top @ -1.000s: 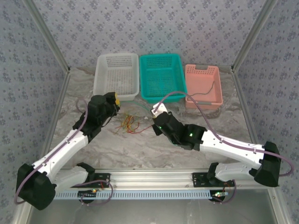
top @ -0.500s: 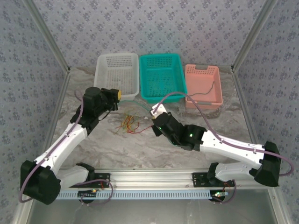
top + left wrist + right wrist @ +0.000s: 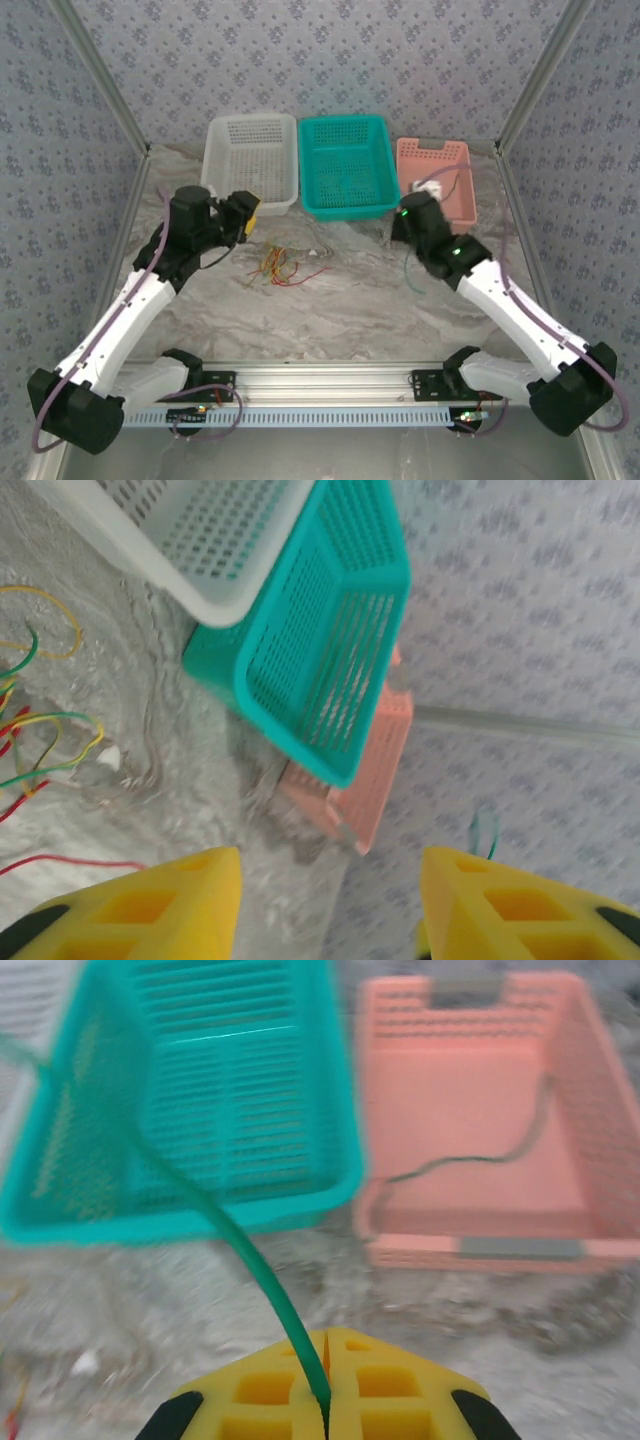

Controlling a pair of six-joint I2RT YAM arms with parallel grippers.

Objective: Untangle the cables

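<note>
Cables (image 3: 281, 267) lie on open tabletop (image 3: 340, 315), clear of edges.

White basket (image 3: 250, 160) at eleven o'clock, teal basket (image 3: 345, 165) at twelve, pink basket (image 3: 437, 190) at one with a dark green wire (image 3: 460, 1160). Yellow, green and red cables (image 3: 280, 265) on the grey-white marbled table (image 3: 350, 300); one green cable (image 3: 270, 1292) apart. Walls (image 3: 300, 50) blue-grey, flowered.

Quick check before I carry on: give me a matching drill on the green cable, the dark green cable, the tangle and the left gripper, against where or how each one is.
1. green cable
2. dark green cable
3. tangle of cables
4. left gripper

A. open, holding nothing
B. in the pink basket
C. clamped in the right gripper
D. on the table near the white basket

Pairs: 1-C, 2-B, 3-D, 4-A
</note>
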